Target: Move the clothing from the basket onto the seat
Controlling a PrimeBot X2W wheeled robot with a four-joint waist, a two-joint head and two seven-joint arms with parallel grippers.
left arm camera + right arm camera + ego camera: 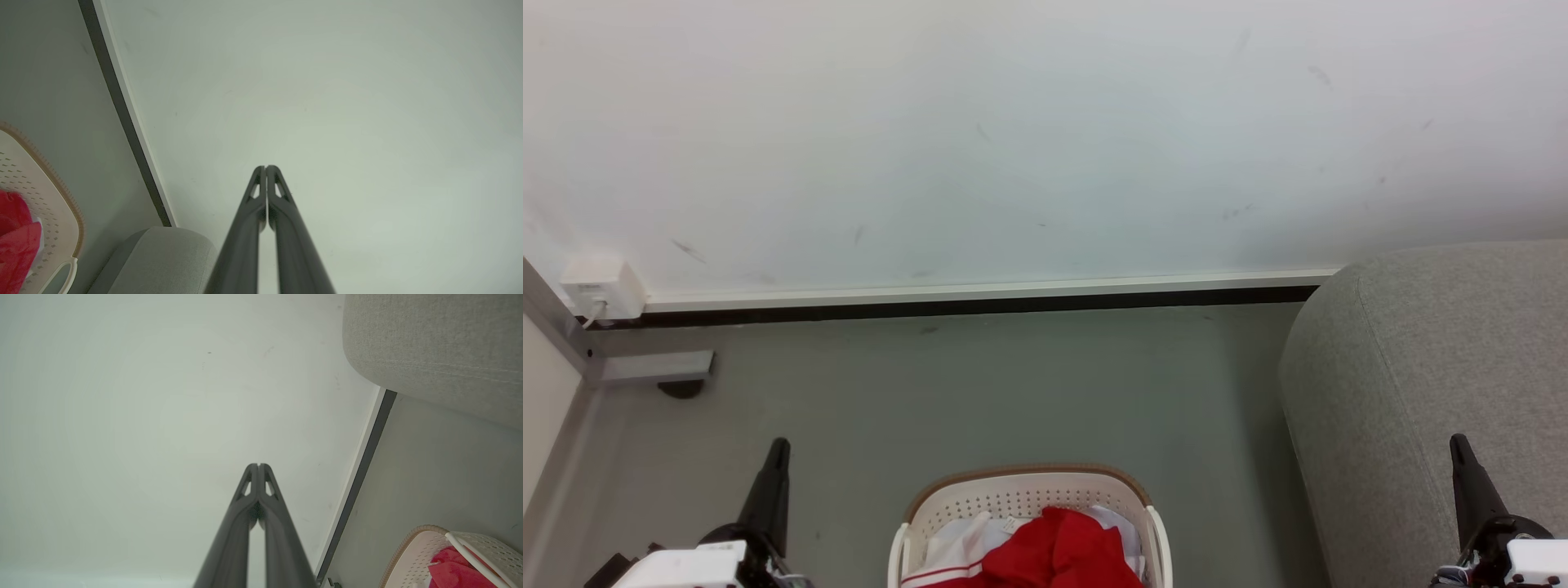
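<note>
The cream-white perforated basket with a brown rim stands on the floor at the bottom centre of the head view. Red clothing with white panels lies bunched inside it. The grey upholstered seat fills the right side. My left gripper is shut at the lower left, well left of the basket. My right gripper is shut at the lower right, in front of the seat. In the wrist views both grippers point at the white wall, fingertips together, holding nothing. The basket and clothing sit at those views' edges.
A white wall with a pale skirting strip stands behind the grey floor. A white socket box with a cable sits at the left, above a grey metal frame foot.
</note>
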